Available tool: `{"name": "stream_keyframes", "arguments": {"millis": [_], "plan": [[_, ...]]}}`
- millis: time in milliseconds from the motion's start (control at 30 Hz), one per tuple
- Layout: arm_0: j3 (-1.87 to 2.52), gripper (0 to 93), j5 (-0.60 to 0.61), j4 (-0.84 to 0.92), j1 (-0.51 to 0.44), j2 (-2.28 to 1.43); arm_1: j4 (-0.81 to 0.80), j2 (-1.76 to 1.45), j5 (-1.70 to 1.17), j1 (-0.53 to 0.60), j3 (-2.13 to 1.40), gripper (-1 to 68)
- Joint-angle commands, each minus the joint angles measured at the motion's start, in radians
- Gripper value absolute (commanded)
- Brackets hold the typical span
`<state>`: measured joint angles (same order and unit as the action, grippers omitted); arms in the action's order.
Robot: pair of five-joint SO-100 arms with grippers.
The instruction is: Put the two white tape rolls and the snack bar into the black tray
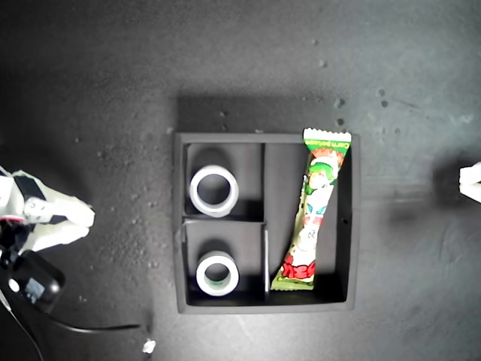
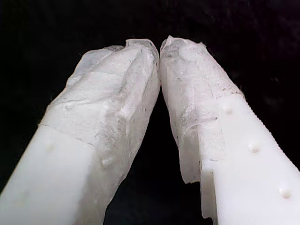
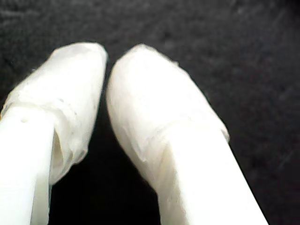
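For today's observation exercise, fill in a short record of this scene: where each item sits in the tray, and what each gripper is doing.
tray: black tray, three compartments
upper small compartment, exterior view: first tape roll
lower small compartment: second tape roll, greenish core
long compartment: snack bar, lying slightly slanted
my first gripper: fingers together, holding nothing
my second gripper: fingers nearly together, holding nothing
items outside tray: none seen

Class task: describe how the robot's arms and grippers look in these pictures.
My first gripper has white plastic fingers with tips wrapped in white tape. My second gripper looks alike. At the exterior view's left, an arm shows white shells, black parts and a black cable.
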<state>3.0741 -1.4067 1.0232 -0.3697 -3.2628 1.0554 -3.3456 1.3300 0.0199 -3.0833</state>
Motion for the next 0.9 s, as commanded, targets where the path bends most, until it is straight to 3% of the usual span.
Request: {"name": "stream_keyframes", "arguments": {"millis": [0, 267, 467, 500, 567, 667, 733, 867], "plan": [[0.064, 0.0, -0.025, 0.048, -0.014, -0.109, -0.012, -0.005, -0.035, -0.012, -0.04, -0.6], [0.064, 0.2, -0.06, 0.152, -0.012, -0.123, 0.031, -0.005, -0.098, -0.028, -0.04, -0.4], [0.064, 3.1, -0.112, 0.241, -0.015, -0.123, 0.164, -0.005, -0.129, -0.034, -0.04, -0.1], [0.064, 2.7, -0.101, 0.262, -0.012, -0.121, 0.172, -0.005, -0.179, -0.044, -0.04, -0.1], [0.064, 0.2, 0.051, 0.279, 0.018, -0.123, 0.173, -0.005, -0.221, -0.067, -0.04, -0.1], [0.064, 0.2, 0.074, 0.321, 0.046, -0.123, 0.213, -0.005, -0.319, -0.075, -0.04, -0.1], [0.064, 0.2, 0.163, 0.341, 0.058, -0.121, 0.262, -0.005, -0.302, -0.083, -0.04, 0.0], [0.064, 0.2, 0.13, 0.364, 0.061, -0.121, 0.285, -0.005, -0.279, -0.092, -0.04, 0.0]]}}
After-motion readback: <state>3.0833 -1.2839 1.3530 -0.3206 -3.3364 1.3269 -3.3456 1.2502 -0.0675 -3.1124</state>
